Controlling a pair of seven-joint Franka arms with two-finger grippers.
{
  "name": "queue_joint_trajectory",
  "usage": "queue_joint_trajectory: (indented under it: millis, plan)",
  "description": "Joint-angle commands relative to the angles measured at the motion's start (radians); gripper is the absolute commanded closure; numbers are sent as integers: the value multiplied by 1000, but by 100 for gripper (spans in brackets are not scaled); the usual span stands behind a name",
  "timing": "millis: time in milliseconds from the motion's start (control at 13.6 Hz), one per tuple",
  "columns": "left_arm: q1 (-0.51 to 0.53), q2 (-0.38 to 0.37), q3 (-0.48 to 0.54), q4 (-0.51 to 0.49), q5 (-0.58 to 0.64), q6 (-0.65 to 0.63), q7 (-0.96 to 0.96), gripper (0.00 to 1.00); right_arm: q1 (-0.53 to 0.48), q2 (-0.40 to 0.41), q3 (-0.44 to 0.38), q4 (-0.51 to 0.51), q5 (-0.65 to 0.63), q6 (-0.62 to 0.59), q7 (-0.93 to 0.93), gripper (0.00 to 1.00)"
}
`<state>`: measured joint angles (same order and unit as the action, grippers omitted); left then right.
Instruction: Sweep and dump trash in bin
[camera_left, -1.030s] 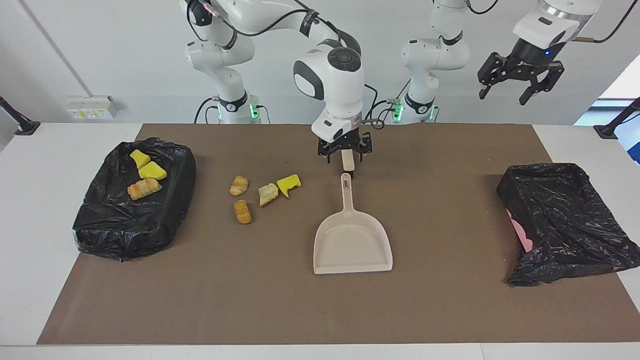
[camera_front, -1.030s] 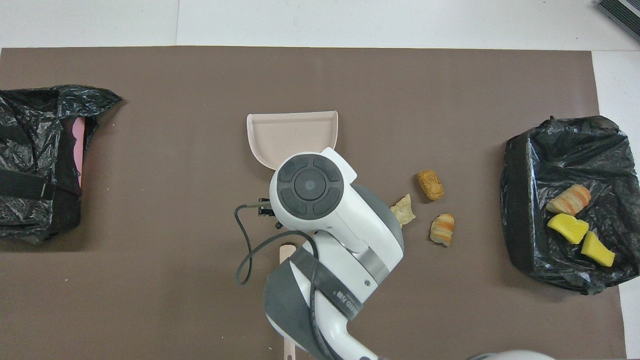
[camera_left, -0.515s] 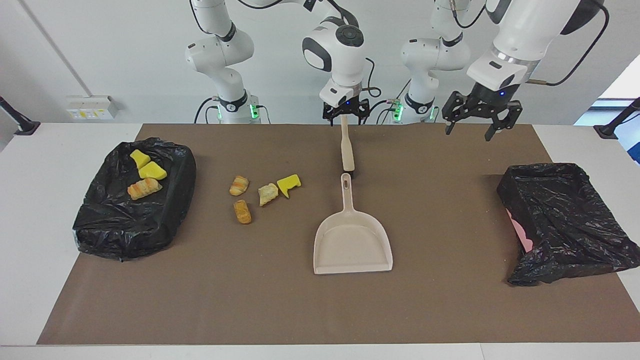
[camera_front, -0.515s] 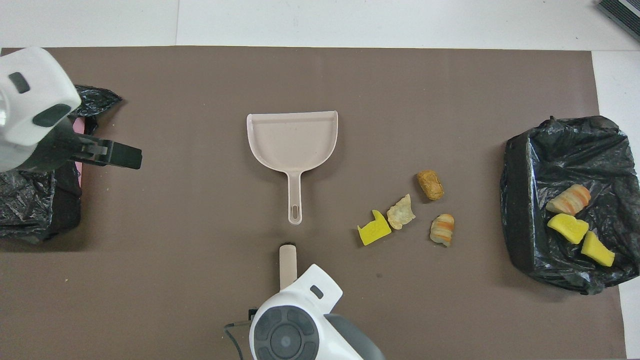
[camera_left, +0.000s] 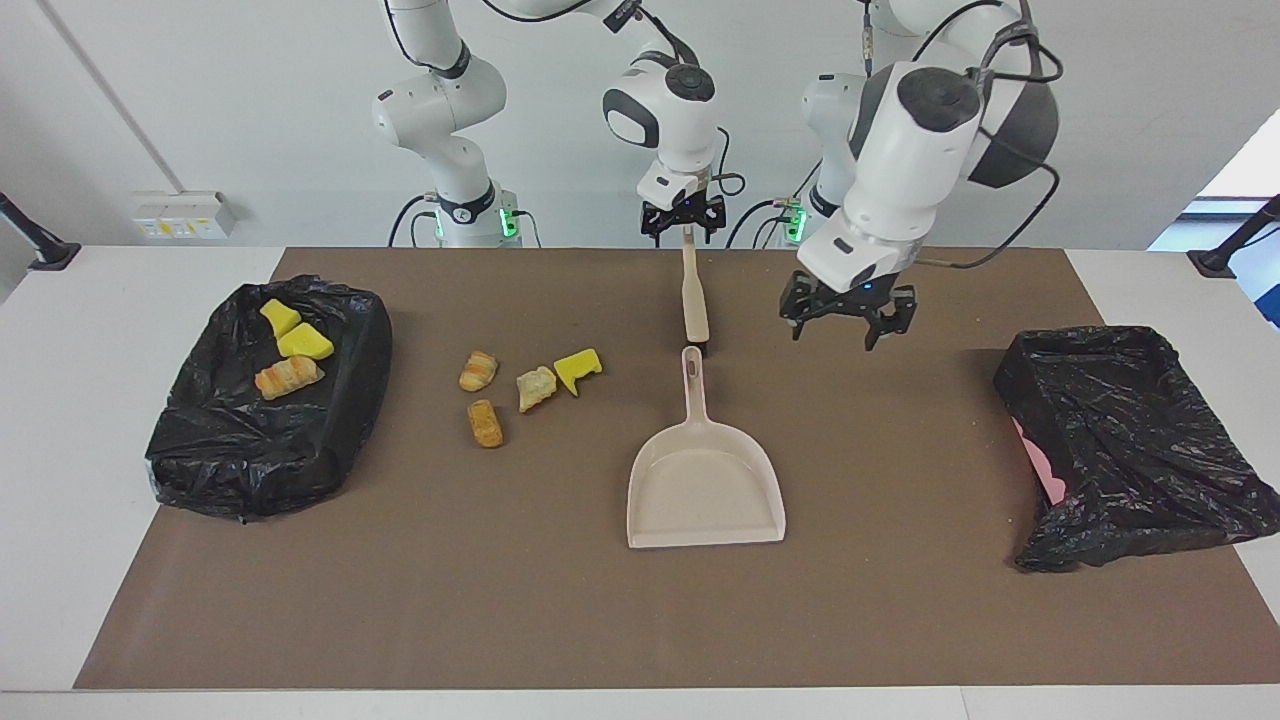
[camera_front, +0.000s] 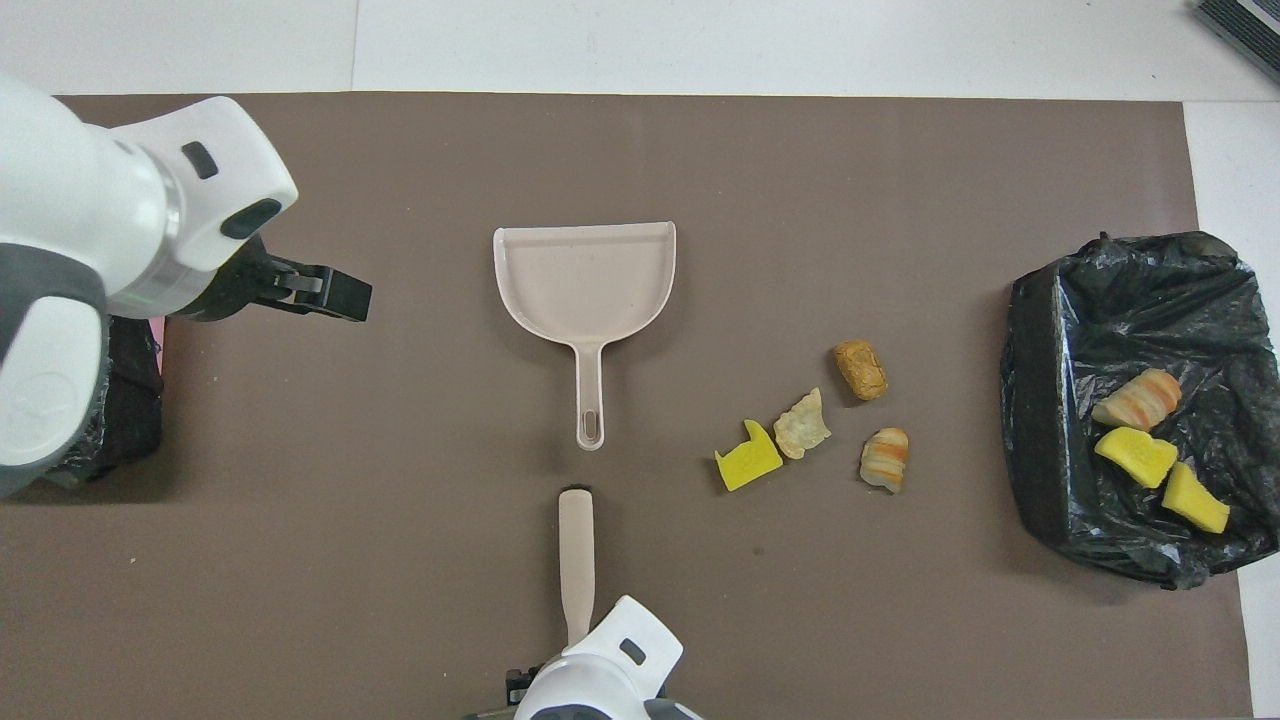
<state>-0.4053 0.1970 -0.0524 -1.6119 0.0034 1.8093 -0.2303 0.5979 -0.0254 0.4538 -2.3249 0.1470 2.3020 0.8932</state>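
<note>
Hovering left pincer (camera_left: 839, 330), seemingly open

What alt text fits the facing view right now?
Left gripper hangs open over the mat beside the beige dustpan; right gripper is at the brush handle's end. Four trash chunks lie on the mat, three on a black bag.
</note>
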Motion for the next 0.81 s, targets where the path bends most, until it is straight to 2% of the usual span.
queue_joint_trajectory:
  millis: [0, 74, 221, 294, 368, 588, 736]
  plan:
    - [-85, 76, 14, -39, 27, 115, -142, 0, 8, 12, -3, -21, 23, 51, 10, 0]
    - [-107, 90, 16, -63, 27, 158, -176, 0, 10, 12, -4, -21, 23, 51, 10, 0]
    - [-135, 95, 14, -141, 27, 246, -222, 0, 11, 10, -3, -21, 22, 53, 12, 43]
    - [-144, 94, 14, -164, 27, 266, -243, 0, 16, 10, -3, -21, 23, 54, 21, 60]
    - [-159, 98, 14, -189, 27, 278, -282, 0, 17, 10, -3, -21, 23, 57, 36, 64]
    - [-193, 101, 13, -261, 26, 382, -346, 0, 17, 12, -3, -21, 23, 68, 41, 64]
    - [-199, 101, 12, -263, 23, 392, -357, 0, 17, 12, -3, -21, 23, 69, 41, 64]
